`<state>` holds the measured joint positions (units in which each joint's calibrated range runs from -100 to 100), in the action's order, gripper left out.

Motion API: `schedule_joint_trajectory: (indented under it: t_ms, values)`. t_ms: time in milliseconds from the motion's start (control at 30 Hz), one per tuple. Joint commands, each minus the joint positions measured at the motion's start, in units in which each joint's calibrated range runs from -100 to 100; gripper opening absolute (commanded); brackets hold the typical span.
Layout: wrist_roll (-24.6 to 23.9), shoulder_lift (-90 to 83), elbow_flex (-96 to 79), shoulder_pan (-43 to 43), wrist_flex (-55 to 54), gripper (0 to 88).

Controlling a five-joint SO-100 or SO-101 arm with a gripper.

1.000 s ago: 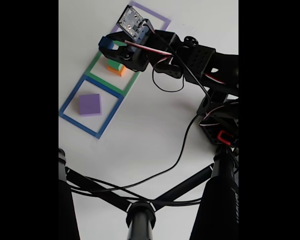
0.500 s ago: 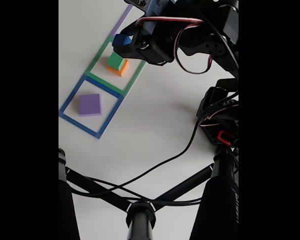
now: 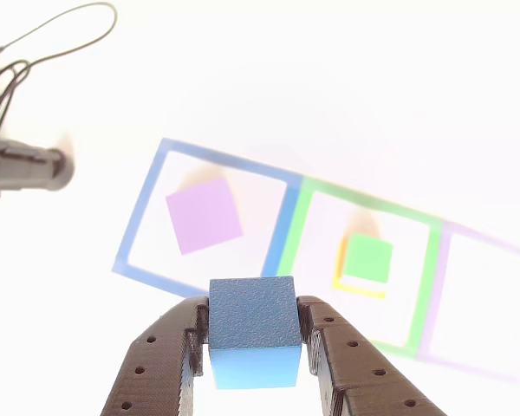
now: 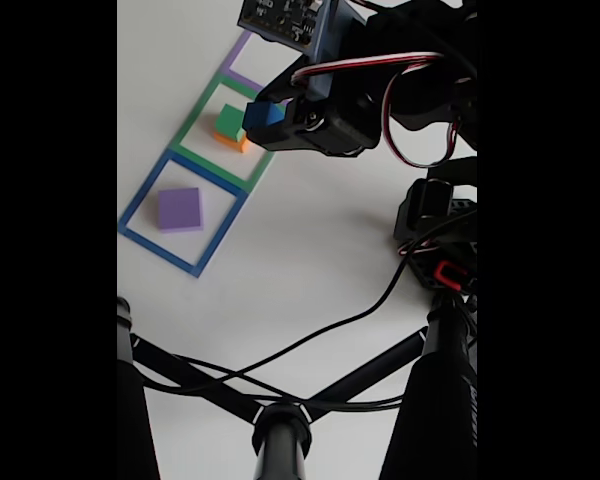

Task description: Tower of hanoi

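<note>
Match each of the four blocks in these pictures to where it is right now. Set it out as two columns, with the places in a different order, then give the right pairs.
Blocks:
1. blue cube
2. purple block
3. green block
4. orange-yellow block

Places:
A. flat on the table inside the blue square outline
B. on top of another block
C. held between the jaws of the gripper, off the table
D. under another block, inside the green square outline

Pairs: 1-C, 2-A, 3-B, 4-D
</note>
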<state>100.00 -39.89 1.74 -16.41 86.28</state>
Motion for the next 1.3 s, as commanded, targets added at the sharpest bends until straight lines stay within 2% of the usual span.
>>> schedule_joint_trajectory:
  t_ms: [0, 267, 467, 700, 1000, 1267]
  values:
    - [0.0, -1.8, -6.4, -2.4, -7.4, 0.7]
    - [0.0, -2.9, -31.0, -4.7, -34.4, 0.2]
    - [0.0, -0.4, -53.3, -6.1, -66.8, 0.2]
    - [0.0, 11.3, -67.2, -6.4, -98.2, 0.2]
    - [0.0, 30.1, -69.7, -5.0, -122.1, 0.2]
    - [0.0, 40.7, -69.6, -5.2, -133.7, 0.2]
